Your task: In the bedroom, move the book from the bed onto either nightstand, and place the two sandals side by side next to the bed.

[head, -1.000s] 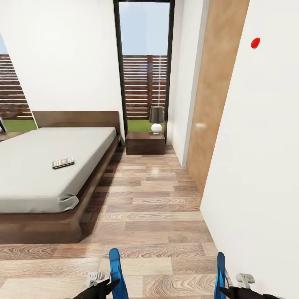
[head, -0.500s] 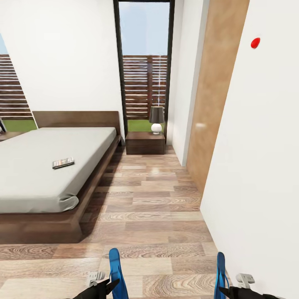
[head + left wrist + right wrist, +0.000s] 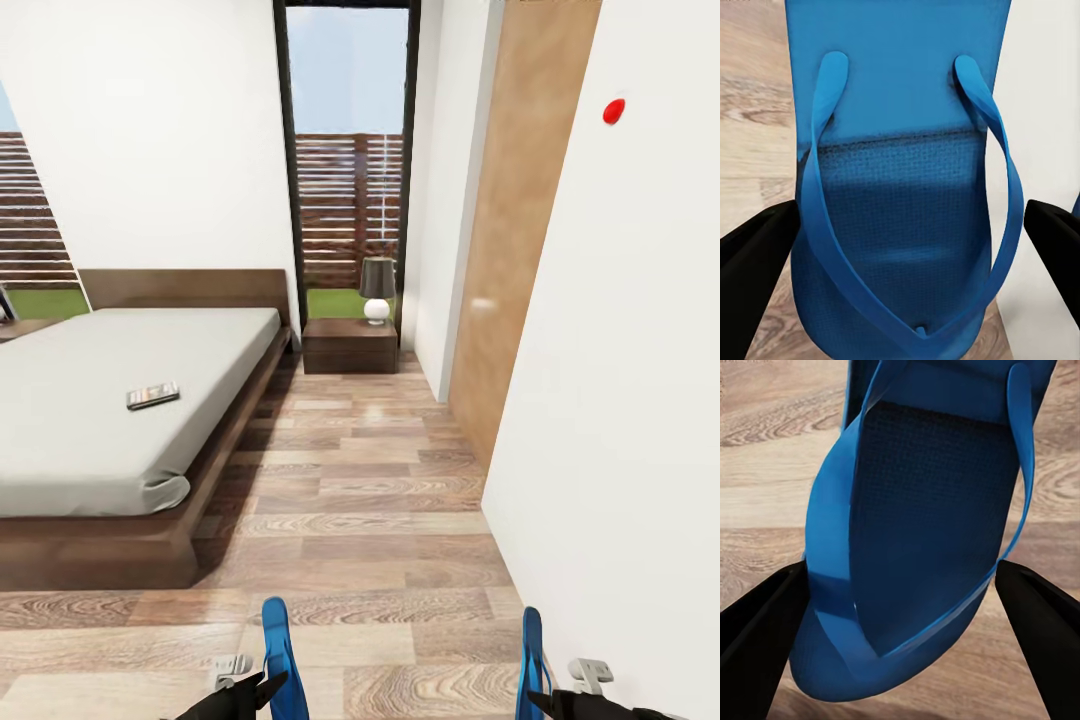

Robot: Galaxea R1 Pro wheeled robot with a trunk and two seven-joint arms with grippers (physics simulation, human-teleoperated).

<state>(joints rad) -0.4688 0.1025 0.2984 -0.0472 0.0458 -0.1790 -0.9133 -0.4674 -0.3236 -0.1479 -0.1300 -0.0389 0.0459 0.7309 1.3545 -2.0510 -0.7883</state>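
Both jaws clamped: left gripper (image 3: 900, 247) pinching one blue sandal (image 3: 900, 150) between its black fingers (image 3: 754, 262); right gripper (image 3: 900, 622) pinching the other blue sandal (image 3: 922, 525) between black fingers (image 3: 757, 630) in the same way. Seen from the head camera, left gripper (image 3: 262, 688) and right gripper (image 3: 540, 700) low at the near edge, each with a sandal standing on edge above the wood-plank floor (image 3: 370, 500), left sandal (image 3: 277, 645) and right sandal (image 3: 531, 650) well apart, the right one close to the white wall (image 3: 620, 400).

No real containers here. Closest to one: bed (image 3: 110, 400), bearing a single book (image 3: 152, 395) flat on the pale mattress, toward the side nearer the floor strip, apart from the headboard (image 3: 190, 287). Next: nightstand (image 3: 350, 345) beside the head of the bed, under the tall dark-framed window (image 3: 348, 160), carrying one lamp (image 3: 377, 288) with a dark shade and a white round base.

Counts: two sandals, both held off the floor; one book, on the bed; one bed; one nightstand plainly seen, plus the corner of another dark surface (image 3: 20, 325) at the far side of the bed, too cropped to name; one lamp; one light-wood door panel (image 3: 510, 240) in the right-hand wall; one small red dot (image 3: 614, 111) high on that wall.
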